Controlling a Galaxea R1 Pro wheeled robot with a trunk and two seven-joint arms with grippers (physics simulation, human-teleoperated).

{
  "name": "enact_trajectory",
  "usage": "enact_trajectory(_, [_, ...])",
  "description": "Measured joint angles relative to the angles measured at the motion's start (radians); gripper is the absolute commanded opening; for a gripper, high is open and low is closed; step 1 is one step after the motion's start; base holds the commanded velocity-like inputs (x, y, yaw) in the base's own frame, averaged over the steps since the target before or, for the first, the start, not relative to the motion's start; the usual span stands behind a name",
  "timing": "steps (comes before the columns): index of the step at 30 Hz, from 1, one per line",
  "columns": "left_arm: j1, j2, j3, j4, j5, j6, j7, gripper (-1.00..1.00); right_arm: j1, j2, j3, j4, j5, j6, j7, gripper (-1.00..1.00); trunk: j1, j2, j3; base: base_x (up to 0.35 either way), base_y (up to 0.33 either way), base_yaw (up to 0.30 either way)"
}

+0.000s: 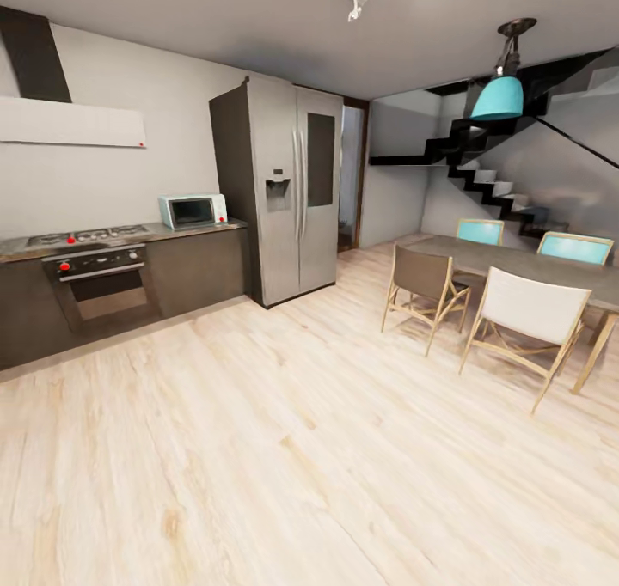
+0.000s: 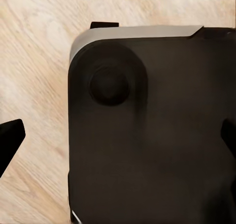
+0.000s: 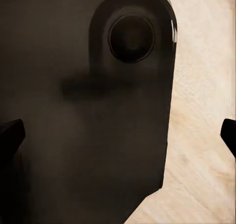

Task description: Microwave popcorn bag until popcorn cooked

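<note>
While the robot stood well out on the pale wooden plank floor (image 1: 258, 448), far from the kitchen run, the task was by my judgement at its approach step, with nothing picked up. The small pale-blue boxy microwave (image 1: 193, 210) sat closed on the grey glossy countertop (image 1: 172, 230), beside the tall steel 2-door fridge (image 1: 288, 186), and I could not make out the popcorn bag from there. Both wrist cameras looked down over the robot's dark rounded base (image 2: 157, 135), each gripper's fingertips set wide apart and holding nothing; next it would need to drive up to the counter and find the sack.
</note>
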Motion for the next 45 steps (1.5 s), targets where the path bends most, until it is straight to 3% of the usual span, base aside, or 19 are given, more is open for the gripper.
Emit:
enact_trajectory(16, [0.000,0.000,0.000,0.000,0.000,0.002,0.004,1.00,0.000,0.001,-0.001,0.000,-0.002,-0.003,-0.001,1.00,0.000,0.000,0.000,0.329,0.000,0.264])
enact_trajectory(45, [0.000,0.001,0.000,0.000,0.001,0.003,0.004,1.00,0.000,-0.001,-0.001,0.000,0.001,-0.003,-0.001,1.00,0.000,0.000,0.000,0.329,0.000,0.032])
